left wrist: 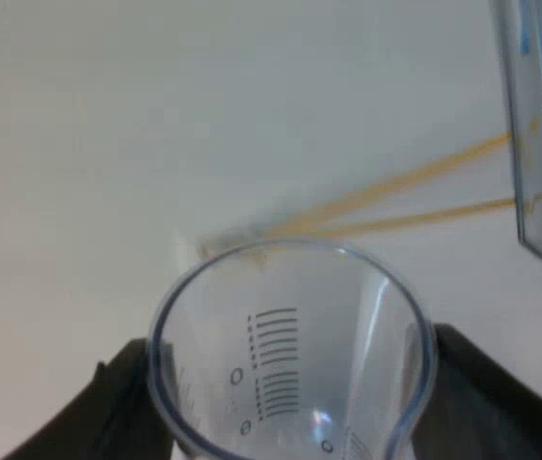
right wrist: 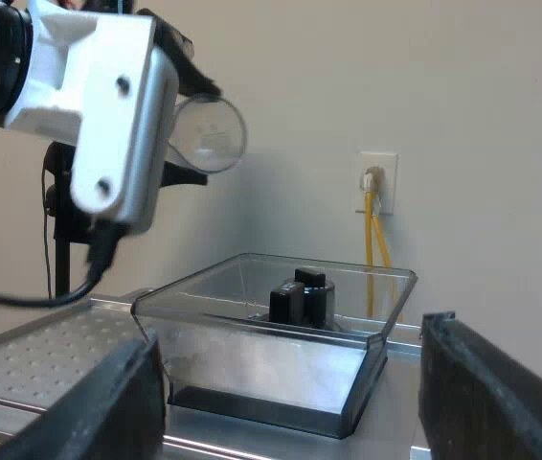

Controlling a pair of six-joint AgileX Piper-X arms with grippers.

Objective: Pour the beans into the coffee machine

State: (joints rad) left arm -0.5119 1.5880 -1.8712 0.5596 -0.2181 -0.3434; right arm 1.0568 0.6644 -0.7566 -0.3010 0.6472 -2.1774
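One measuring glass (left wrist: 290, 335), on its side above the one clear bean hopper (right wrist: 252, 379), is clamped by the left gripper (left wrist: 290, 379), fingers at its three and nine o'clock; right gripper (right wrist: 290, 340) spread wide, holding nothing, facing the hopper.

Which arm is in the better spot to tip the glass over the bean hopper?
Left. The left claw grips the measuring glass, raised beside the bean hopper. The right claw is open, holding nothing.
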